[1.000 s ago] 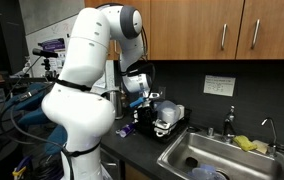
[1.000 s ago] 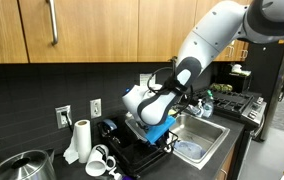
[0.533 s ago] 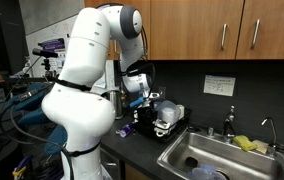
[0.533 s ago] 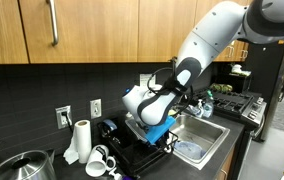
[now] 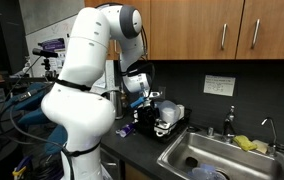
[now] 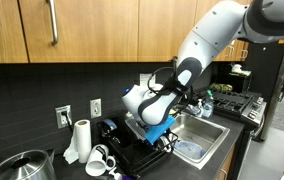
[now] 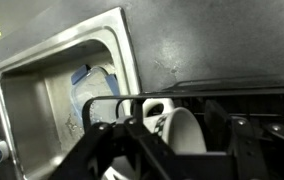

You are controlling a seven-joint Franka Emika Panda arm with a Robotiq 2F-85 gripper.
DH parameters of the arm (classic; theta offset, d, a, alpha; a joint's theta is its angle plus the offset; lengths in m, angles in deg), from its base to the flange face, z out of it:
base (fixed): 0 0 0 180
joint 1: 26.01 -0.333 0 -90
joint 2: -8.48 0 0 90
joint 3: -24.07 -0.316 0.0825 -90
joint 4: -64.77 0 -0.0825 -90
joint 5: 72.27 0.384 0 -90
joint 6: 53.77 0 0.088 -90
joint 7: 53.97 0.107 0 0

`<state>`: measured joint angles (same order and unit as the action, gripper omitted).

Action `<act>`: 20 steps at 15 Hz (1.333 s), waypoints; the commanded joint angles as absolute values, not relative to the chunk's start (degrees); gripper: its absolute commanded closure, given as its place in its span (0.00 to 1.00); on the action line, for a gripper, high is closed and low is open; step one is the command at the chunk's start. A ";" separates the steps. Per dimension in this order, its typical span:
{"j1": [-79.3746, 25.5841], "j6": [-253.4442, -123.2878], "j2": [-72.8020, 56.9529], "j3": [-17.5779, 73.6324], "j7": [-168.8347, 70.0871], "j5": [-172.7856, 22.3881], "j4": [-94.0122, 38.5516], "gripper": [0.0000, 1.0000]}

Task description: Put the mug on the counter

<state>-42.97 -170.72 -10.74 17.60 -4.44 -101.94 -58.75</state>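
The white mug [image 7: 178,128] lies tilted in a black dish rack [image 7: 232,100], with a checkered pattern on its side. My gripper [image 7: 168,158] hangs right over it. Its dark fingers stand on either side of the mug, with a gap on the right, so it looks open. In an exterior view the gripper [image 5: 148,101] is over the rack and the mug [image 5: 164,117] is below it. In an exterior view the arm hides that mug and the gripper [image 6: 162,138] is low over the rack [image 6: 130,148]. The black counter [image 7: 207,45] runs beside the steel sink [image 7: 42,95].
The sink [image 5: 214,155] holds a blue and white dish [image 7: 94,85]. Other white mugs [image 6: 101,158] lie at the rack's end near a paper towel roll [image 6: 79,140]. A small purple object [image 5: 123,128] sits on the counter. A faucet [image 5: 229,118] and wooden cabinets [image 5: 222,30] are behind.
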 commanded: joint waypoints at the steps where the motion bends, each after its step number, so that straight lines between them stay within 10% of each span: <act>1: -44.42 -169.94 -8.47 18.46 -0.67 -104.94 -60.06 0.04; 20: -44.10 -163.19 -14.39 19.43 10.59 -114.98 -55.19 0.00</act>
<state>-43.64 -164.41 -14.44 19.23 8.69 -113.00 -56.19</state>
